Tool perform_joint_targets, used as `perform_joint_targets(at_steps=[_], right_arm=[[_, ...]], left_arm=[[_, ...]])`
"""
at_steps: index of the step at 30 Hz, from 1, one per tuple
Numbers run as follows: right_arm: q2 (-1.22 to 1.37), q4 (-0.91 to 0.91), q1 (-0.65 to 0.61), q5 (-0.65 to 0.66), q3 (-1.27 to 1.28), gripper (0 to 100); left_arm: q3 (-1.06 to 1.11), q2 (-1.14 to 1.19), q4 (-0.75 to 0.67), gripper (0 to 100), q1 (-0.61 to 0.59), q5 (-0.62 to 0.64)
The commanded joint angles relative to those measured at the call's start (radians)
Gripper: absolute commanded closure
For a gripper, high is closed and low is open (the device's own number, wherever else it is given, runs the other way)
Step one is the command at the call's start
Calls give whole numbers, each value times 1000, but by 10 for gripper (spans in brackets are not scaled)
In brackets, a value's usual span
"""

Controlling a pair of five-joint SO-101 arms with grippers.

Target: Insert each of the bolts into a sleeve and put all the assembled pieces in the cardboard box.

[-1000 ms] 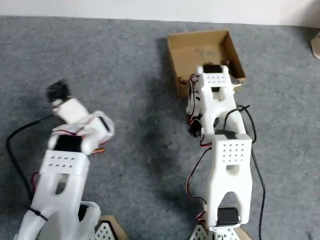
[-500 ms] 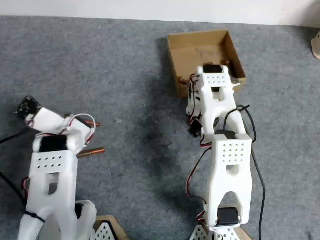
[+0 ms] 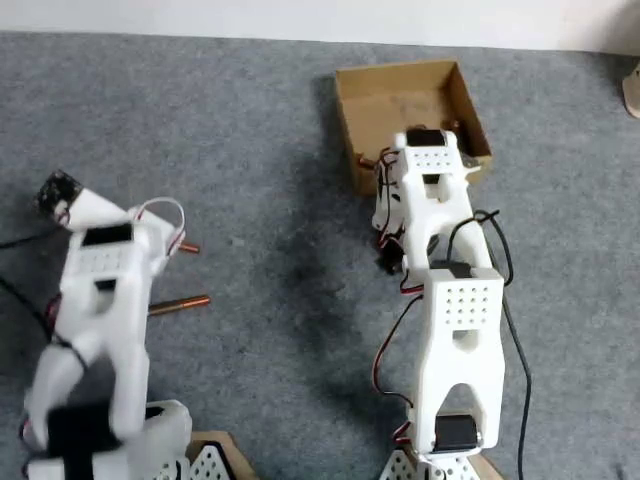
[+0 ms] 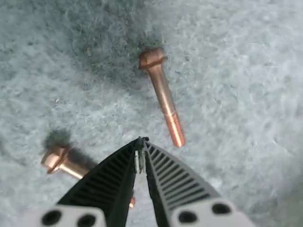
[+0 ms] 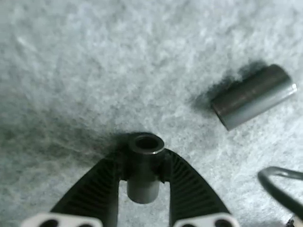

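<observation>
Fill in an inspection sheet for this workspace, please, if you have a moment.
Surface: grey carpet.
Job's things: free bolt and half-hidden bolt lie loose; held sleeve upright in the right gripper; spare sleeve on its side; cardboard box at the far side.
Clutter: pale beige object at the far right edge.
Grippers: left gripper shut, empty, over the bolts; right gripper shut on the held sleeve.
Cables: black cable beside the right arm.
Surroundings: pale strip beyond the carpet.

Grey carpet [image 3: 260, 150] — a pale strip [image 3: 300, 15], perhaps a wall, behind it.
</observation>
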Motion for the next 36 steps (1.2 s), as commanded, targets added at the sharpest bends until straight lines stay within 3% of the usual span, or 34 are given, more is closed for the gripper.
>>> perform_joint_targets(at_steps=[1,5,12,31,36], right_arm=[[-19,22,-8,20,-28,995],[-19,22,-7,54,-30,995],[-19,21,-7,55,-30,995],[-18,18,-10,55,-30,995],[-18,19,-7,55,-30,995]], left_arm=[[-225,111,86,983,-10,25],[-351,223,104,973,-12,64],[-427,357,106,791,-10,132],[-404,412,101,870,-113,169],[-357,412,21,870,-113,167]])
